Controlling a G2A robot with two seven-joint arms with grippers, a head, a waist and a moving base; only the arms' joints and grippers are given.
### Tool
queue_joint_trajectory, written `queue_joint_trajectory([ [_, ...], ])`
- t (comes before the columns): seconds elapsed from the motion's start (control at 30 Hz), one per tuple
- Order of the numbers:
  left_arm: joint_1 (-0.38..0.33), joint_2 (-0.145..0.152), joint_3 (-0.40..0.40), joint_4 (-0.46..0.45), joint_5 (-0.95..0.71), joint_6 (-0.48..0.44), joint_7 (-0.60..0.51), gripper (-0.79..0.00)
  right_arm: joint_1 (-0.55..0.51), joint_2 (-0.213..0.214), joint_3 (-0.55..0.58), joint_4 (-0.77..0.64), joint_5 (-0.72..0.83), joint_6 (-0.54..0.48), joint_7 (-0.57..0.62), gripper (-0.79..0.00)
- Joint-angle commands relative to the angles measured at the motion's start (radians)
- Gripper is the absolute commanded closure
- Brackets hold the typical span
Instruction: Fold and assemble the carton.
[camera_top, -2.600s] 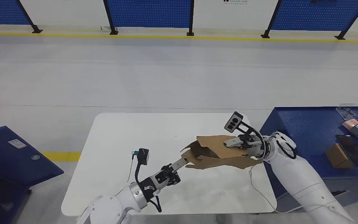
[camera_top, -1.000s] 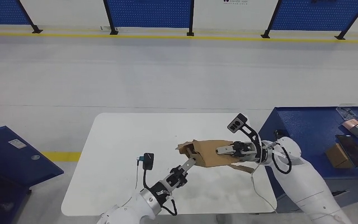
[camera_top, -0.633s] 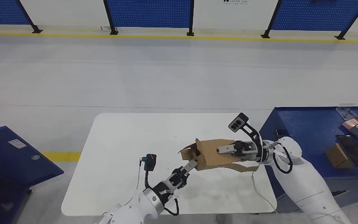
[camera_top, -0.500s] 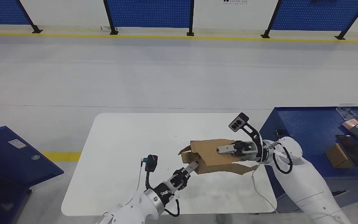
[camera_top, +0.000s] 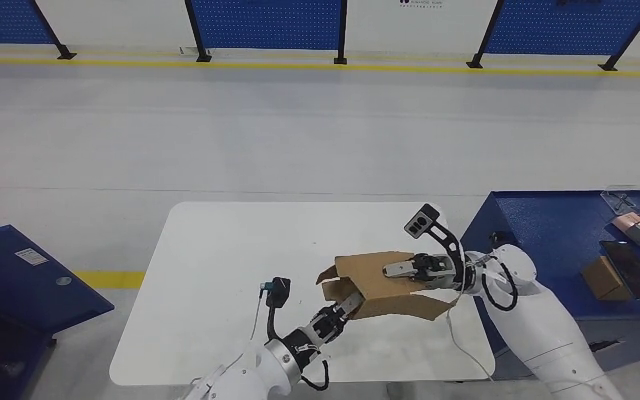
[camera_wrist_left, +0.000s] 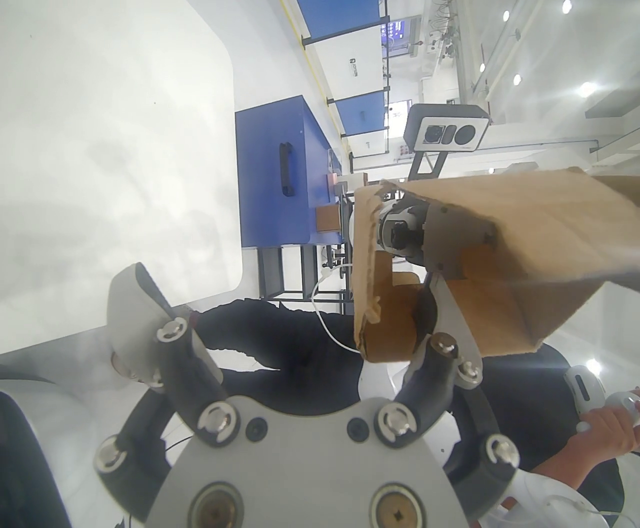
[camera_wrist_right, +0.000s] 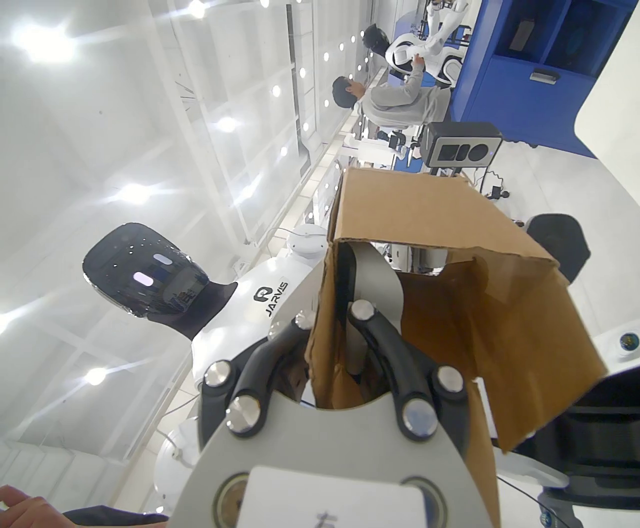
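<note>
A brown carton (camera_top: 390, 285) hangs above the right half of the white table (camera_top: 220, 280), partly opened into a tube, with loose flaps at its left end. My right gripper (camera_top: 398, 268) is shut on the carton's top wall. In the right wrist view one finger (camera_wrist_right: 367, 270) lies inside the carton (camera_wrist_right: 450, 300) and the other is outside the wall. My left gripper (camera_top: 343, 306) is open at the carton's left end. In the left wrist view one finger (camera_wrist_left: 452, 320) reaches into the open end of the carton (camera_wrist_left: 525, 240) and the other pad (camera_wrist_left: 142, 292) stands well clear.
A blue cabinet (camera_top: 560, 235) stands just past the table's right edge, and another blue unit (camera_top: 30, 290) sits to the left. The table's left and far parts are bare white surface. The near table edge is close under the left arm.
The left arm has moved right, bringing its gripper up to the carton's left end. The right gripper has held on while the carton tilted and opened out a little.
</note>
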Motion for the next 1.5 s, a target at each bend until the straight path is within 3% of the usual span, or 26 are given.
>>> queue_joint_trajectory([
  [0.0,0.01,0.001,-0.016,-0.014,-0.007,-0.02,0.01,-0.785,0.004,-0.004,0.006,0.034,0.054,0.03,0.011,0.0],
  [0.1,0.038,0.007,-0.046,-0.041,-0.003,-0.062,0.004,-0.785,0.021,-0.016,-0.01,0.105,0.134,0.109,0.03,0.0],
  [0.27,0.104,0.023,-0.122,-0.089,-0.019,-0.194,-0.061,-0.785,0.024,-0.018,-0.013,0.114,0.138,0.113,0.031,0.0],
  [0.4,0.104,0.023,-0.122,-0.089,-0.019,-0.194,-0.061,-0.785,0.021,-0.018,-0.014,0.111,0.145,0.118,0.027,0.0],
  [0.57,0.104,0.022,-0.163,-0.074,-0.173,-0.218,-0.11,-0.785,-0.015,-0.05,-0.034,0.104,0.467,0.281,0.061,0.0],
  [0.7,0.111,0.024,-0.23,-0.051,-0.328,-0.249,-0.171,-0.785,0.004,-0.081,-0.096,0.164,0.565,0.376,0.082,0.0],
  [0.8,0.115,0.028,-0.251,-0.052,-0.332,-0.239,-0.188,-0.785,0.01,-0.104,-0.153,0.172,0.635,0.394,0.063,0.0],
  [1.0,0.112,0.03,-0.221,-0.072,-0.247,-0.18,-0.164,-0.785,0.041,-0.125,-0.224,0.188,0.61,0.363,0.095,0.0],
  [1.2,0.115,0.028,-0.194,-0.099,-0.219,-0.187,-0.149,-0.785,0.042,-0.128,-0.21,0.164,0.568,0.363,0.095,0.0],
  [1.47,0.199,0.034,-0.217,-0.191,-0.207,-0.228,-0.098,-0.785,0.03,-0.124,-0.155,0.177,0.499,0.322,0.095,0.0],
])
